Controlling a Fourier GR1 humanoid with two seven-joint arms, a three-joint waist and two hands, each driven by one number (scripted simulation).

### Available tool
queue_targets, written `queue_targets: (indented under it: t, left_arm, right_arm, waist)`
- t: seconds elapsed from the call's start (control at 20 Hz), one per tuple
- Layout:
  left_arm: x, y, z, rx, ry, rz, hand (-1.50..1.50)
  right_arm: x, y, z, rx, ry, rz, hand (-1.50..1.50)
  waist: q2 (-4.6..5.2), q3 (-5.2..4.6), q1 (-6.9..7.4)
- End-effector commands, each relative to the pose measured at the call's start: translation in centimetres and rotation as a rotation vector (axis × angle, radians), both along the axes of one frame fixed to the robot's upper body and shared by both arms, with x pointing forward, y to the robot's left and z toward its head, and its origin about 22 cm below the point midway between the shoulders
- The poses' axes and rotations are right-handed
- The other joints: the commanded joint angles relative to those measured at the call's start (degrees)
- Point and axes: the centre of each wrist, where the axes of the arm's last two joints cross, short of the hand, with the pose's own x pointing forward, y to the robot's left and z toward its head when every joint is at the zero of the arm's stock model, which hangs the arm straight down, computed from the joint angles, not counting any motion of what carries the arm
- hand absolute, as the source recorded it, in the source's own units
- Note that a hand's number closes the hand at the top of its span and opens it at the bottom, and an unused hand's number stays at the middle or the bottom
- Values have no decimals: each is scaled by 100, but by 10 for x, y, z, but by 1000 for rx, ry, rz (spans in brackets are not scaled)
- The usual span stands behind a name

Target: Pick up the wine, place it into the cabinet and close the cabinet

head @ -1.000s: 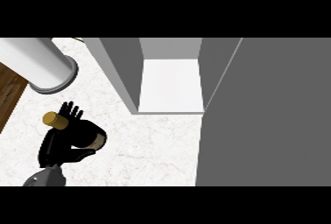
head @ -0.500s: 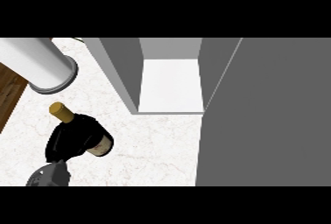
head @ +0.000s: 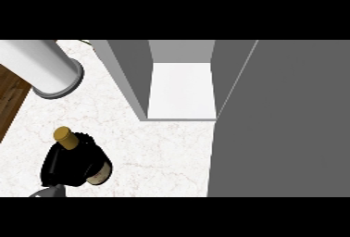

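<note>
Black fingers of the left hand (head: 63, 162) curled round the wine (head: 83, 157), low at the left of the marbled white worktop (head: 164, 148), well apart from the cabinet (head: 181, 88). Right hand nowhere in view. Dark glass, round-bodied, narrowing to a gold-capped neck (head: 64, 134) that sticks up past the fingers; pale label (head: 101, 173) showing at the lower right of the body. Whether lifted or resting on the worktop, impossible to tell from above. Probably heavy for its size, rigid, smooth and slippery, and breakable if knocked against a cabinet wall; best held round the wide body, as now, rather than by the slim neck, and kept upright on the way in. Cabinet open, grey walls to either side and a flat white floor inside, boxy and hard-edged; a large plain grey panel (head: 280, 120) fills the right of the view, likely the open door. White cylinder (head: 37, 65) with a grey ringed base at upper left, beside a strip of brown wood (head: 10, 97) along the left edge. Worktop faintly veined, matte, hard. Carry to the cabinet and closing of the door not yet done, by the look of it.
</note>
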Motion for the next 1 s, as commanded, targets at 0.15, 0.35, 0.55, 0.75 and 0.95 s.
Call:
queue_targets:
  t: [0.15, 0.35, 0.55, 0.75, 0.95]
  left_arm:
    - [-6, -12, 4, 75, -106, 76, 150]
    - [-14, -14, 15, 124, -193, 121, 150]
    - [-12, -12, 41, 111, -267, 127, 150]
    - [-11, -50, 81, 10, -277, 31, 150]
    - [-16, -67, 96, -23, -233, -5, 150]
  right_arm:
    - [-29, -12, 11, 34, -53, 58, -150]
    - [-13, -7, 7, 60, -42, 46, -150]
    - [-23, -6, 18, 39, -39, 52, -150]
    - [-15, 6, 9, 38, -25, 35, -150]
    - [-32, -4, 12, 51, -44, 51, -150]
  waist:
    - [5, 0, -34]
    - [8, 0, 2]
    - [2, -2, 4]
    - [-6, 2, 25]
    - [-13, 4, -20]
